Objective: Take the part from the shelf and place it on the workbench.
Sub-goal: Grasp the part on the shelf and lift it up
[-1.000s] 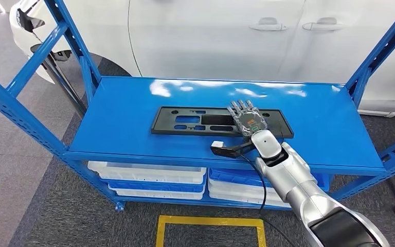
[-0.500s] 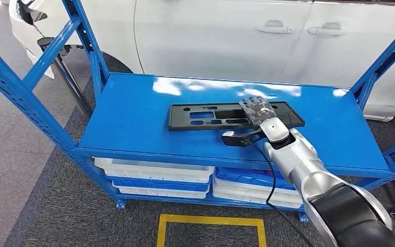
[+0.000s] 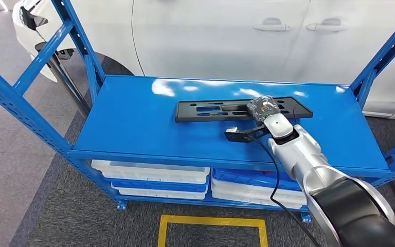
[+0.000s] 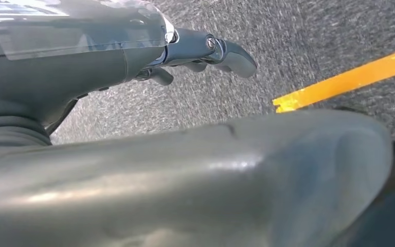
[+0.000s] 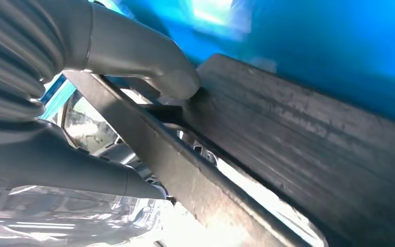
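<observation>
Right hand (image 3: 265,109) grasping the part (image 3: 221,109) on the shelf (image 3: 133,123), ready to lift.
The thumb (image 5: 149,62) presses one face of the part (image 5: 298,139) and the fingers curl under its rim, so the flat piece can be tilted clear; against the earlier frames the fingers have closed and the far edge has risen; left hand (image 4: 205,51) hangs open and empty beside the body.
</observation>
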You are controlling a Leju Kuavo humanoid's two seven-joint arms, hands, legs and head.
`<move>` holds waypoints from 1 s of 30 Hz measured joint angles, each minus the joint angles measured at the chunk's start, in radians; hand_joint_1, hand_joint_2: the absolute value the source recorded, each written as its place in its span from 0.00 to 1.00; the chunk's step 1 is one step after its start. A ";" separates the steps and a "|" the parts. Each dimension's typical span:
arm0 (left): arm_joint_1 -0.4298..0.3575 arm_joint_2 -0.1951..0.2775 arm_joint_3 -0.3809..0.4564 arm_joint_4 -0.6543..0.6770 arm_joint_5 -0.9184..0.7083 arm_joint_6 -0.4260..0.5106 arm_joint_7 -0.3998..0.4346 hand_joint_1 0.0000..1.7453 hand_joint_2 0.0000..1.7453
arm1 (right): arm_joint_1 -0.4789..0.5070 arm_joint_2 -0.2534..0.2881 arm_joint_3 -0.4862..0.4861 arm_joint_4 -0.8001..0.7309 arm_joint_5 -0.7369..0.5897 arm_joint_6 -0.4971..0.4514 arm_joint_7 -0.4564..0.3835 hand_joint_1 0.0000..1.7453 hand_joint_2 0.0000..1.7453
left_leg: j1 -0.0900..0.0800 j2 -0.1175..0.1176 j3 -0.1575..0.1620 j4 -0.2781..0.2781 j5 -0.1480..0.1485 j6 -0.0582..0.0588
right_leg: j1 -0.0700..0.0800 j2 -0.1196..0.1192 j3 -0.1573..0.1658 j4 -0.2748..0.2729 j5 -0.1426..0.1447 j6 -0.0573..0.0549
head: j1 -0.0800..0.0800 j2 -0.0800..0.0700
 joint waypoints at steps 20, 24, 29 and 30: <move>0.008 -0.001 0.018 0.000 0.002 0.005 -0.002 0.00 0.00 | 0.002 0.009 -0.034 -0.004 -0.232 -0.084 -0.218 0.85 1.00 | 0.007 -0.001 0.065 -0.154 0.097 0.040 | -0.004 0.005 -0.111 0.237 -0.084 0.047 | 0.000 0.000; 0.008 -0.002 0.021 0.000 -0.001 0.007 -0.003 0.00 0.00 | 0.039 0.009 -0.098 -0.141 -0.498 -0.043 -0.394 0.84 1.00 | 0.003 -0.001 0.060 -0.144 0.090 0.026 | 0.004 0.005 -0.013 0.020 -0.002 0.032 | 0.000 0.000; 0.010 -0.002 0.027 0.000 -0.003 0.009 -0.004 0.00 0.00 | 0.151 0.002 -0.139 -0.470 -0.924 0.167 -0.502 0.89 1.00 | 0.005 0.000 0.038 -0.091 0.047 0.002 | -0.001 0.004 -0.008 0.007 -0.002 0.006 | 0.000 0.000; 0.011 -0.002 0.029 0.000 -0.003 0.010 -0.004 0.00 0.00 | 0.172 0.002 -0.148 -0.532 -1.001 0.213 -0.518 0.91 1.00 | 0.006 0.000 0.013 -0.034 0.015 -0.001 | -0.001 0.003 -0.008 0.006 -0.002 0.002 | 0.000 0.000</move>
